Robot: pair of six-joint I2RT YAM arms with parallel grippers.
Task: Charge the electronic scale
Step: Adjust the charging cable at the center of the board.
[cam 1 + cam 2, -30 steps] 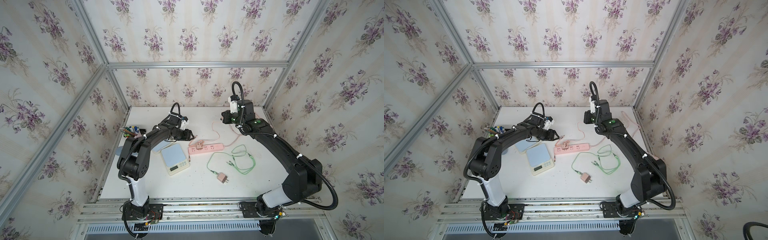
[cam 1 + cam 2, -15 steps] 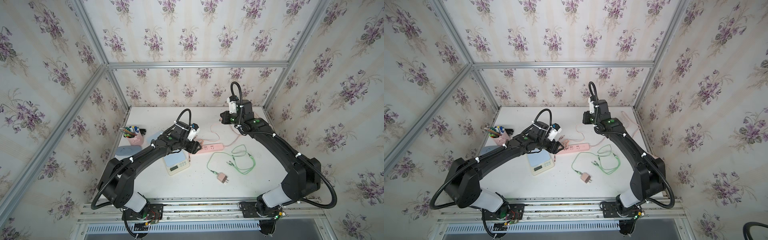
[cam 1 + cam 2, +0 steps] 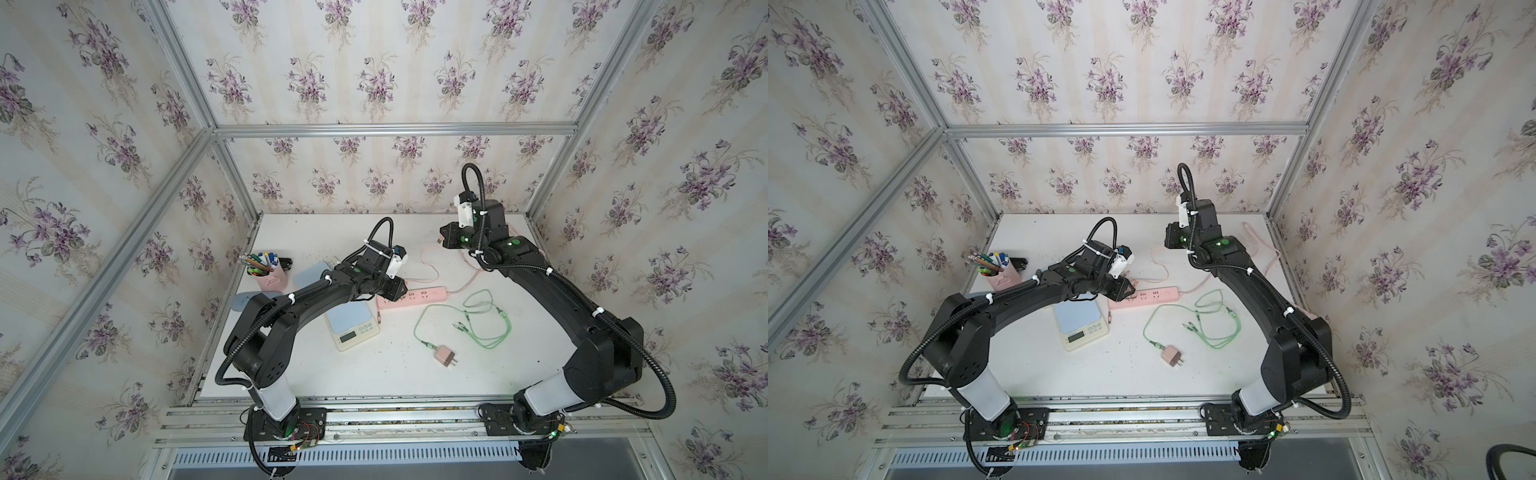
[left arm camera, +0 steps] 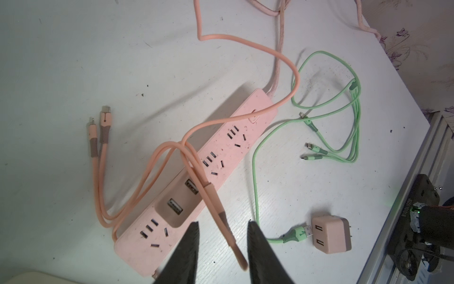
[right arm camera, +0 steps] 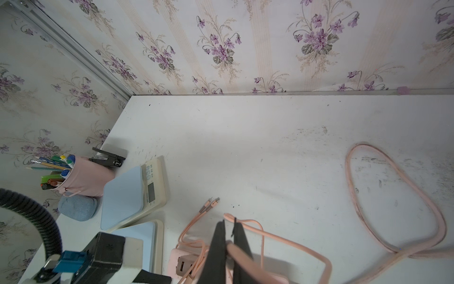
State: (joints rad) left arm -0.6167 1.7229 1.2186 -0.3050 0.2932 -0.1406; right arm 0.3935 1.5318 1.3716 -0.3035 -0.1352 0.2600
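Our right gripper (image 5: 228,221) has its two fingers (image 5: 217,246) pinched together on a pink charging cable (image 5: 294,246) over the pink power strip (image 5: 179,263), and two plug ends (image 5: 211,201) lie loose on the white table (image 5: 245,147). To one side we see two blue-topped scales, the far scale (image 5: 122,194) beside a pink pen cup (image 5: 86,182), the near scale (image 5: 137,236) partly hidden by the left arm (image 5: 105,250); a thicker pink cord (image 5: 351,191) loops across the table

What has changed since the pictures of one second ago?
The left tool came forward to the power strip and now straddles a bend in the pink cable, not yet gripping. The right tool stayed shut on the pink cable; the scale and power strip kept their places.
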